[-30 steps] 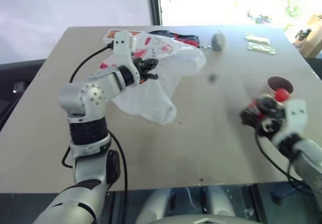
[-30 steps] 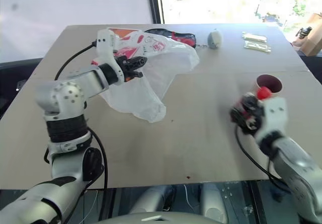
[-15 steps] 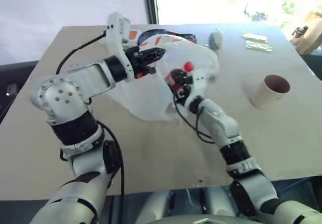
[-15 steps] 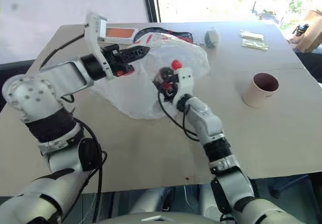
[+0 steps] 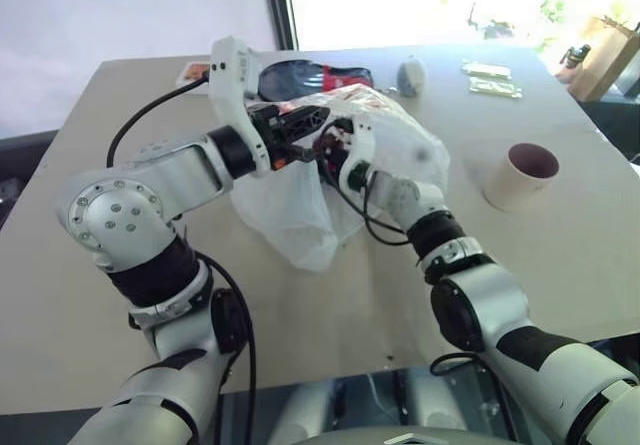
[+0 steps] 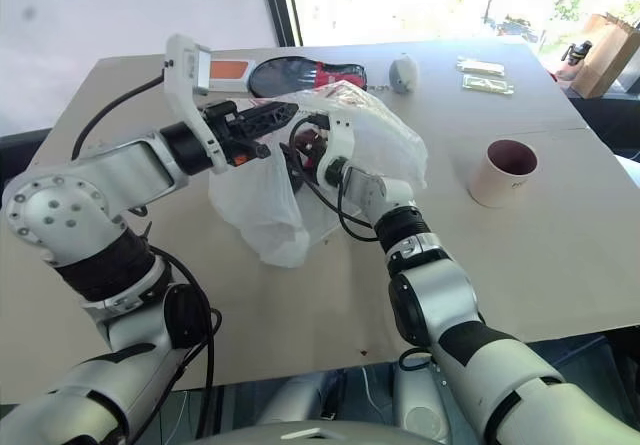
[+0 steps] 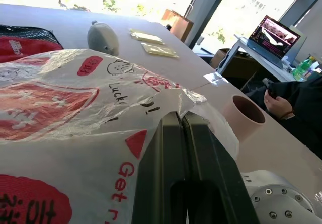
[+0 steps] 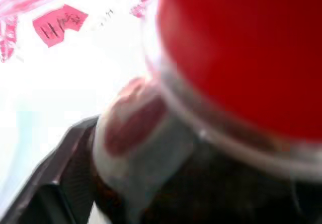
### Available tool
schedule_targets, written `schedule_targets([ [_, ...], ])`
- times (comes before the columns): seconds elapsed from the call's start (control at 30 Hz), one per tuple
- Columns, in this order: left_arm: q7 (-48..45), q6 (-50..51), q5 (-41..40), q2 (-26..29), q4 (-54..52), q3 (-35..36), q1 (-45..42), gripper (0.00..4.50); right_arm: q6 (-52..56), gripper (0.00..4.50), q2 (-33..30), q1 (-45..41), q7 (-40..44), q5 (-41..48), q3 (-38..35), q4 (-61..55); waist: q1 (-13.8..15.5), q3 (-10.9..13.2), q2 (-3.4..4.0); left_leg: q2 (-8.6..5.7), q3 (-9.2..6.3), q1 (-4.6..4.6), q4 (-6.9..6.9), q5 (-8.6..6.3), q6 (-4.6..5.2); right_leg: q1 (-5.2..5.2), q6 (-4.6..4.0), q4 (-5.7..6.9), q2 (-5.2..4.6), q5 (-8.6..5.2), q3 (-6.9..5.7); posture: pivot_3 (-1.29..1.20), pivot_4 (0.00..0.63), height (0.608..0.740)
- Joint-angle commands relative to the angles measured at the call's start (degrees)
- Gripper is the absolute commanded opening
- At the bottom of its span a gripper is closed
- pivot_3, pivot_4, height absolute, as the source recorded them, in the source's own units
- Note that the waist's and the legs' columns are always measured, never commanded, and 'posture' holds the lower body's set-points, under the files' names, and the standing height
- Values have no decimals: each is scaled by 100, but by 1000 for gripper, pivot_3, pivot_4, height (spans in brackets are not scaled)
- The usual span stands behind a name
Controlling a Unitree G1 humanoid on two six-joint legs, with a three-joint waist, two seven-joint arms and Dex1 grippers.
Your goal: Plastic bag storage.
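The bag (image 5: 330,180) hangs over the surface (image 5: 540,265), long axis drooping toward the near edge, pinched shut-fingered by the left end effector (image 5: 310,117); the right end effector (image 6: 305,150) (closed on a red object) sits against its right side.

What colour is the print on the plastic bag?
Red on translucent white plastic bag; clearest in the left wrist view.

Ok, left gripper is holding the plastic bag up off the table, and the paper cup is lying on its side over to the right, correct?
Not quite. The left gripper, shut on the plastic bag, does hold it up, but the paper cup stands upright with its mouth open upward, on the table to the right. The left eye view shows it.
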Motion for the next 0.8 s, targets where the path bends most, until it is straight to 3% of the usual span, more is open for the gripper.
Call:
schedule_targets([
  [0.03, 233, -403, 233, -66, 5, 6, 93, 0, 399, 4461, -64, 302, 22, -287, 307, -1251, 4, 0, 0, -1, 1, -2, 0, 0, 0, -2, 0, 0, 0, 0, 1, 0, 150, 740],
  [0.2, 426, -1011, 698, -183, 583, -268, 96, 0, 2058, 4461, -1009, 1852, 400, 224, 910, -5217, 85, -1, 1, -3, -10, -24, 9, -1, 0, -20, 0, -1, -3, 1, -9, 0, 150, 740],
  [0.3, 333, -1388, 846, -284, 984, -469, -26, 0, 2750, 4461, -1504, 2324, 142, 337, 888, -6582, 104, -2, 2, -7, -7, -41, 15, -1, 0, -30, 2, 4, -8, 2, -7, 0, 150, 740],
  [0.43, 108, -1735, 888, -322, 1382, -677, -162, 0, 3232, 4461, -1657, 2509, -454, 225, 664, -7173, 108, -4, 3, -1, -5, -40, 14, 0, -2, -38, -1, 14, -19, 4, -2, 0, 150, 740],
  [0.53, -4, -1902, 876, -344, 1595, -744, -197, 0, 2996, 4461, -1679, 2561, -646, -118, 830, -7078, 113, -5, 4, -1, 11, -45, 12, 1, -4, -60, -2, 33, -22, 4, 16, 0, 150, 740],
  [0.67, -90, -1948, 805, -337, 1717, -801, -242, 0, 2631, 4461, -2134, 2706, -2, -474, 1677, -7149, 118, -5, 4, -7, 19, -49, 14, 0, -3, -65, -2, 35, -28, 3, 18, 0, 150, 740],
  [0.8, -233, -1750, 585, -224, 1572, -778, -255, 0, 2628, 4461, -2637, 3045, 440, -120, 1316, -8109, 160, -4, 4, -7, 14, -64, 16, 0, -3, -74, -2, 34, -29, 3, 12, 0, 150, 740],
])
